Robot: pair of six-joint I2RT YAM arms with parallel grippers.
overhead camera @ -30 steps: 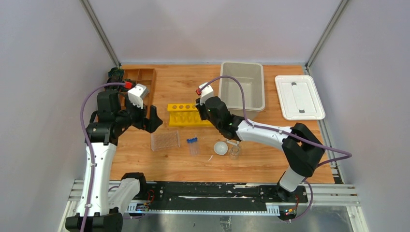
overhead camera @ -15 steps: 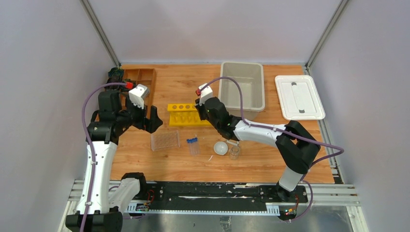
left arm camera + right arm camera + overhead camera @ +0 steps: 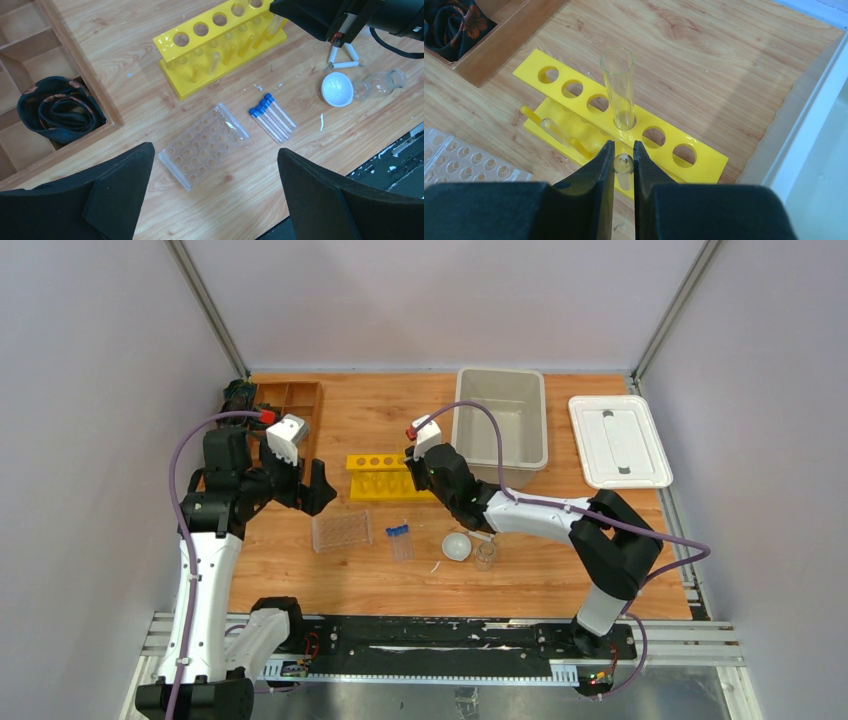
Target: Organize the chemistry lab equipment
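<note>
above the yellow rack (image 3: 670, 142), the right gripper (image 3: 623, 152) pinches a clear tube (image 3: 623, 164); it should keep it upright, centre it over a free hole, then lower slowly. the left gripper (image 3: 215, 150) hangs spread.

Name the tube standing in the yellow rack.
The tall uncapped tube in a middle rack hole; a second tube sits in the right gripper, blue-capped tubes lie flat.
</note>
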